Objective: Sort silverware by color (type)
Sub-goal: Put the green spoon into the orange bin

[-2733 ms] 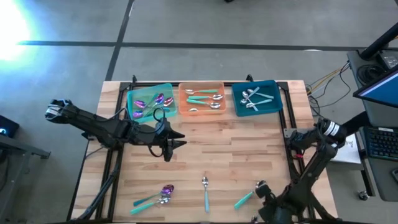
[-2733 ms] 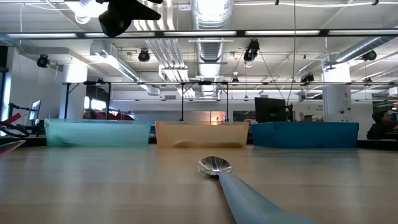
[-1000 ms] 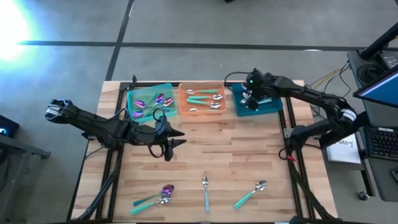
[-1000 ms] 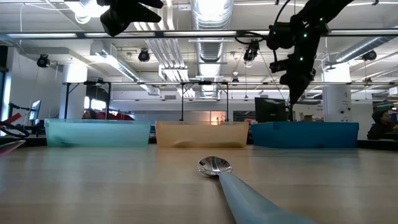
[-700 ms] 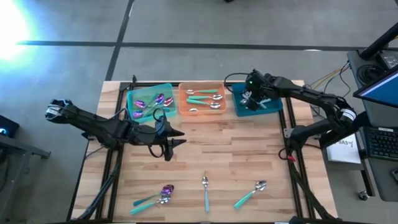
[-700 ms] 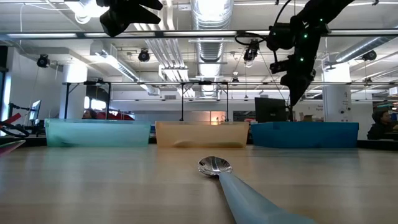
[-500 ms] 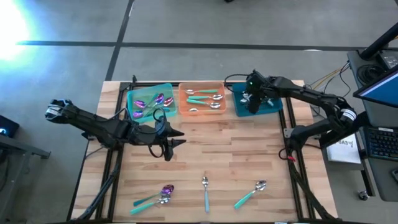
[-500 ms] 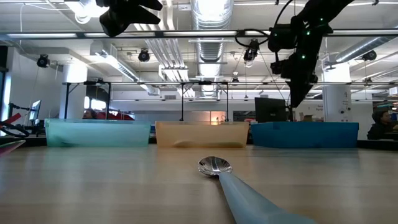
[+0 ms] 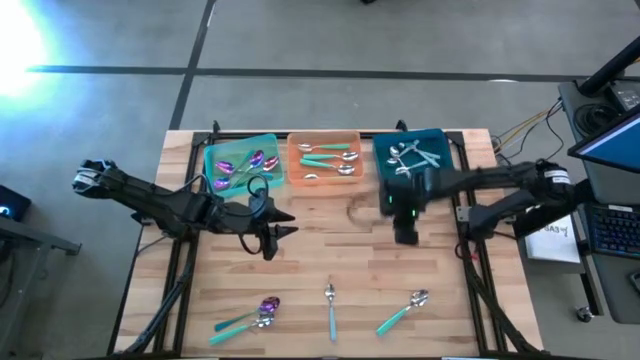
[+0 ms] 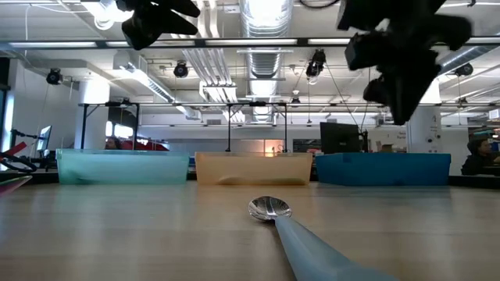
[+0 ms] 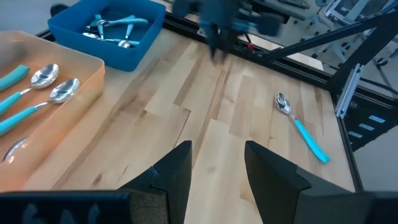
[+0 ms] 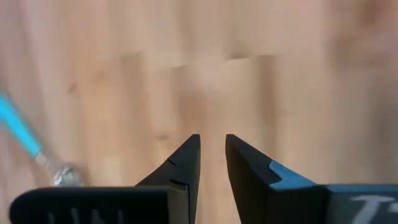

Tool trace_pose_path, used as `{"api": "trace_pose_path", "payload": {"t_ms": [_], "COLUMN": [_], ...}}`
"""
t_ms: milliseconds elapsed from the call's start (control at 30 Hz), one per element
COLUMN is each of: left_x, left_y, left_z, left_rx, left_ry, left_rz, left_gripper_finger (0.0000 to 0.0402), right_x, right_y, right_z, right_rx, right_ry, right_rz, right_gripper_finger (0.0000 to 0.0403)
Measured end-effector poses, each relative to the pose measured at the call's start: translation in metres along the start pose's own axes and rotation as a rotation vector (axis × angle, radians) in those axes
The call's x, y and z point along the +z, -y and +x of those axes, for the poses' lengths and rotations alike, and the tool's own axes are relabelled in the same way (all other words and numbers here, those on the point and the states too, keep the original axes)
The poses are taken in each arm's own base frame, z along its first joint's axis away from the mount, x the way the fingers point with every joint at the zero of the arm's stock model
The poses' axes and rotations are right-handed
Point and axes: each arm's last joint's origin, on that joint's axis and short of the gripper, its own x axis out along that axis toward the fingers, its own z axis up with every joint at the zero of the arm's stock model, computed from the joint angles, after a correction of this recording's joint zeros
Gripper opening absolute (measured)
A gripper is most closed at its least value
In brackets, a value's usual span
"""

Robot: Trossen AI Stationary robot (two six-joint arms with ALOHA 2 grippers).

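Partly blurred: right gripper (image 9: 405,237)

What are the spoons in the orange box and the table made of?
The spoons in the orange tray seem to have shiny metal heads, because they glint like mirrors, and teal handles that look matte, maybe plastic or a coating. The table looks like wood: pale and tan strips joined side by side, with grain lines and a smooth finish.
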Motion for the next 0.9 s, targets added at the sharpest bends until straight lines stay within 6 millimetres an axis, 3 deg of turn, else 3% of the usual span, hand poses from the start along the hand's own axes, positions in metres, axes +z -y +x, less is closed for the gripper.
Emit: {"api": "trace_pose_path", "payload": {"t_ms": [200,433,667,900], "left_x": [-0.006,-0.038,-0.068,-0.100], "left_y": [0.005,0.025,0.057,0.105], "left_z": [0.005,0.034,0.040,0.020], "left_rx": [-0.030,-0.022,-0.016,-0.023], "left_ry": [-0.040,-0.162,-0.316,-0.515], "left_rz": [-0.011,-0.016,-0.033,-0.036], "left_gripper_finger": [0.0132,0.0132,0.0132,0.0132], "right_x": [-0.008,-0.030,-0.047,-0.054], "right_y": [-0.060,-0.110,-0.144,-0.163], "right_z": [0.013,0.019,0.021,0.021], "right_rx": [-0.093,-0.117,-0.065,-0.039], "right_ry": [0.016,0.033,0.086,0.170], "right_rz": [-0.061,-0.091,-0.101,-0.114], "right_gripper_finger": [0.0071,0.0072,0.0070,0.0068]}}
